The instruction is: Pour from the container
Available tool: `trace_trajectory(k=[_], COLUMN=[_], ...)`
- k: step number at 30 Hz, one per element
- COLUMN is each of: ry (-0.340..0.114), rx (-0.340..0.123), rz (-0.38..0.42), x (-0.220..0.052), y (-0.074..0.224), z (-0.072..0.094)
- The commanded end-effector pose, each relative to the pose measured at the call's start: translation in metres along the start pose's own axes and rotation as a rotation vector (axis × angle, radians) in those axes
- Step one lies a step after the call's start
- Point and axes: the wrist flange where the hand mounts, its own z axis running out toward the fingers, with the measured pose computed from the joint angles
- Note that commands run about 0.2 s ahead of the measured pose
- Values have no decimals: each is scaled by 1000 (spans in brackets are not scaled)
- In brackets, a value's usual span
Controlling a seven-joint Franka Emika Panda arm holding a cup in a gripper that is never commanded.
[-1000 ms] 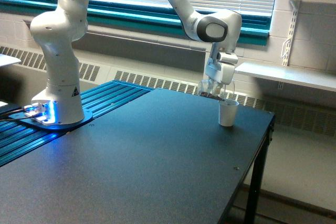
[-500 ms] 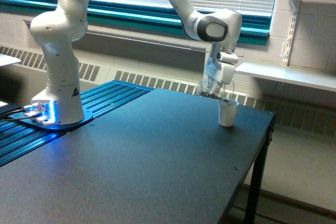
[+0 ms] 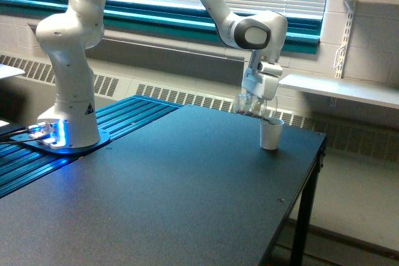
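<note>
The gripper [image 3: 254, 103] clamps the clear plastic container [image 3: 250, 106], tilted over a white paper cup [image 3: 270, 133].

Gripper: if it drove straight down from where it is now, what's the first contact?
Probably the black table just beside the white paper cup. The gripper points roughly level, holding the clear container tilted at that cup's rim; depth is unclear, so the rim might be clipped.

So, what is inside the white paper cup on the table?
Its opaque wall hides the inside of the white cup. The tilted clear container, with brown material inside, hangs at its rim.
</note>
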Motion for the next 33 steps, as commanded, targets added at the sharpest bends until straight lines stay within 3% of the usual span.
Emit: trace_trajectory(k=[1, 33], ry=[8, 21], rx=[-6, -23], rz=[-23, -31], x=[1, 11], y=[-2, 2], z=[-6, -17])
